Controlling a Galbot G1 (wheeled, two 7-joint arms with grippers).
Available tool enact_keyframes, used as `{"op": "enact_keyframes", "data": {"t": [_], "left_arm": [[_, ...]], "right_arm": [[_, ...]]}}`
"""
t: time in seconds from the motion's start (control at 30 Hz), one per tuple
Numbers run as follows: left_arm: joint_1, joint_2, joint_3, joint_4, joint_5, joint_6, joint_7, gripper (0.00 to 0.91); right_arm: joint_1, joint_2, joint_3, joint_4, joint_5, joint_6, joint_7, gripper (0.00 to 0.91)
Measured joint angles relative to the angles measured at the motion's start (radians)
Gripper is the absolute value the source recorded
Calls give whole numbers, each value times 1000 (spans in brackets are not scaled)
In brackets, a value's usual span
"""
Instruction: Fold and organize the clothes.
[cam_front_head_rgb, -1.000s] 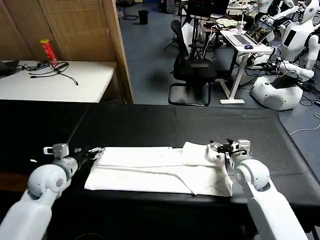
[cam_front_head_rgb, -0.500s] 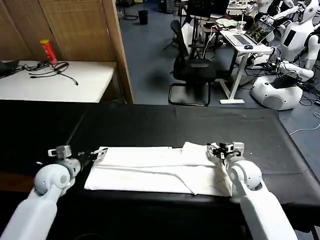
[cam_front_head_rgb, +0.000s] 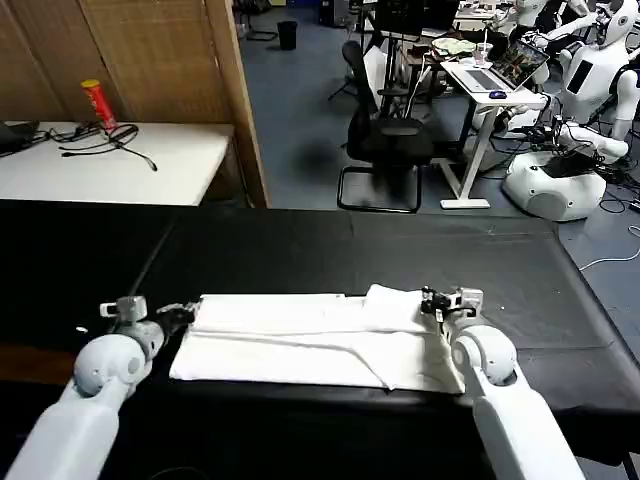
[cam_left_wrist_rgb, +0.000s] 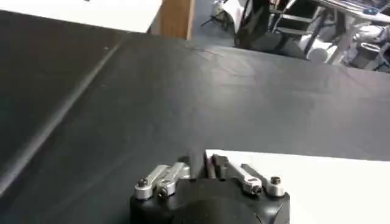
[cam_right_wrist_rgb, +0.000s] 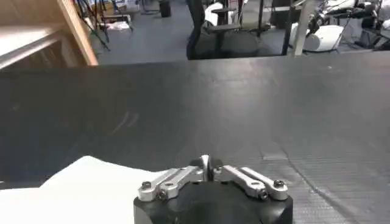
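On the black desk (cam_front_head_rgb: 300, 250), near its front edge, the white T-shirt (cam_front_head_rgb: 310, 340) is laid out flat as a long folded band, with a raised fold near its right end. No print can be made out on the side that is shown.

At the left end of the T-shirt, the left end effector (cam_front_head_rgb: 185, 312) is held low over the desk, its arm stretched forward from the lower left corner of the head view. In the left wrist view the fingers (cam_left_wrist_rgb: 214, 165) are drawn close together at the corner of the cloth (cam_left_wrist_rgb: 304, 185); whether cloth is pinched between them cannot be told.

At the right end, the right end effector (cam_front_head_rgb: 432, 298) is held low at the far edge of the raised fold, its arm reaching forward from the lower right. In the right wrist view its fingers (cam_right_wrist_rgb: 206, 165) are seen closed together, with the cloth (cam_right_wrist_rgb: 91, 189) lying just beside and below them.
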Motion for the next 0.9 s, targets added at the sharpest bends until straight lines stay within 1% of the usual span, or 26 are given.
{"op": "enact_keyframes", "data": {"t": [0.17, 0.43, 0.57, 0.77, 0.8, 0.83, 0.87, 0.9], "left_arm": [[-15, -15, 16, 6, 51, -30, 8, 0], [-30, -23, 32, 7, 107, -49, 6, 0], [-26, -23, 31, 7, 134, -48, -3, 0], [-21, -22, 24, 5, 134, -41, -14, 0], [-21, -23, 23, 4, 133, -40, -12, 0], [-21, -23, 22, 2, 132, -39, -8, 761], [-20, -23, 20, -1, 130, -39, -3, 878], [-19, -23, 19, -3, 130, -39, 3, 878]], "right_arm": [[-12, 19, 11, 17, -38, 31, 22, 10], [-24, 25, 23, 21, -44, 30, 35, 10], [-28, 25, 29, 15, -63, 29, 38, 10], [-30, 26, 35, 11, -57, 28, 39, 20], [-30, 26, 36, 12, -53, 27, 39, 10], [-30, 26, 38, 14, -45, 23, 39, 185], [-31, 25, 41, 18, -37, 18, 38, 702], [-32, 24, 43, 22, -32, 14, 33, 878]]}}
